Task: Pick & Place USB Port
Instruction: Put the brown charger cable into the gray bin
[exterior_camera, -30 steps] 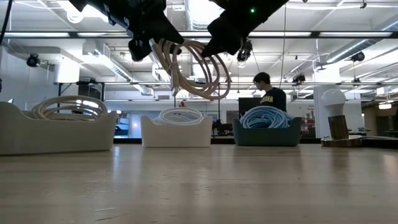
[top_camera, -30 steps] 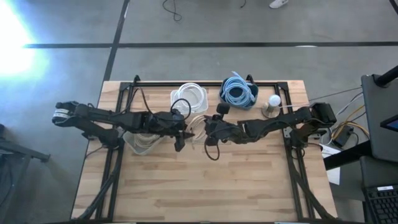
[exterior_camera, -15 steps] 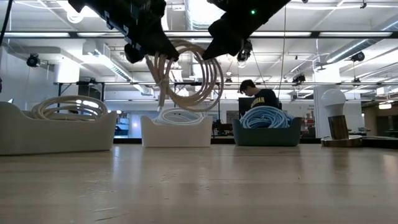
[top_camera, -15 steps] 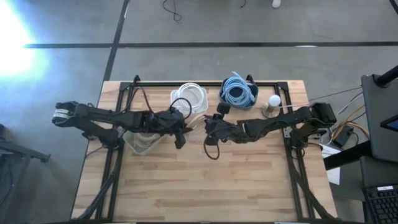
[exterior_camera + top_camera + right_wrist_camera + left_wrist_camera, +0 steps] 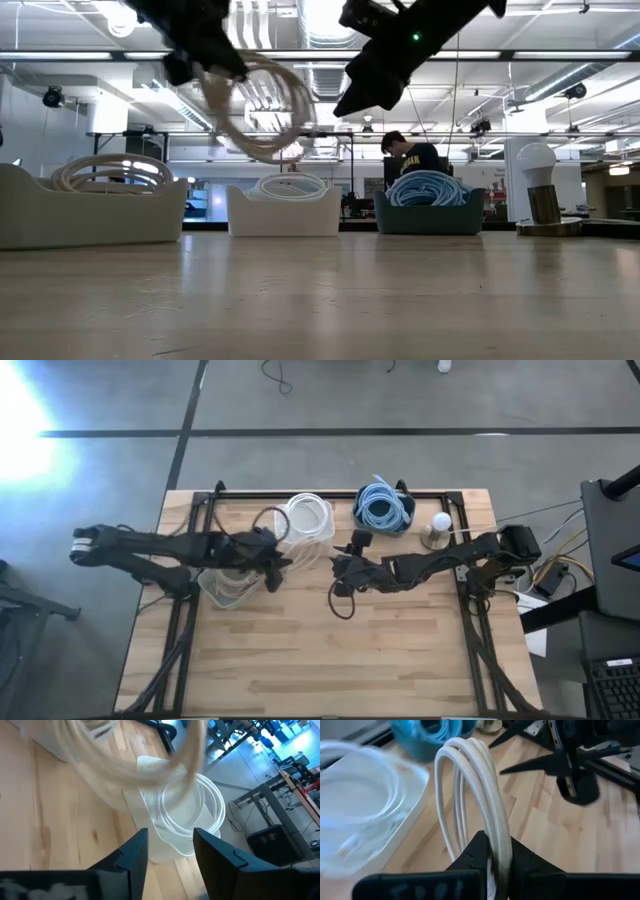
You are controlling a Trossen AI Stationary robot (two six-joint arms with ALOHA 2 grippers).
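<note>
A cream cable wound into a coil (image 5: 258,112) hangs high above the table, and my left gripper (image 5: 205,62) is shut on it, left of the table's middle (image 5: 277,567). My right gripper (image 5: 352,100) stands open to the coil's right, apart from it, with nothing between its fingers (image 5: 170,852). The coil shows blurred ahead of it (image 5: 150,765). A cream bin (image 5: 90,215) below the left arm holds coils of the same kind. My left gripper pinches several strands of the coil together (image 5: 499,840) between its two fingers, at one side of the loop. The fingers slant down from the table's left. The coil stands out past the fingertips as an upright loop, lifted clear of the table.
At the table's far side stand a white bin (image 5: 305,518) with white cable and a blue bin (image 5: 382,510) with blue cable. A bulb on a wooden stand (image 5: 440,523) is at the far right. The near half of the table (image 5: 330,660) is bare wood.
Both grippers were at the coil a second ago. My right gripper has let go of it and stays about where it was. My left gripper has taken hold and carried the coil toward the table's left edge, still clear of the table.
</note>
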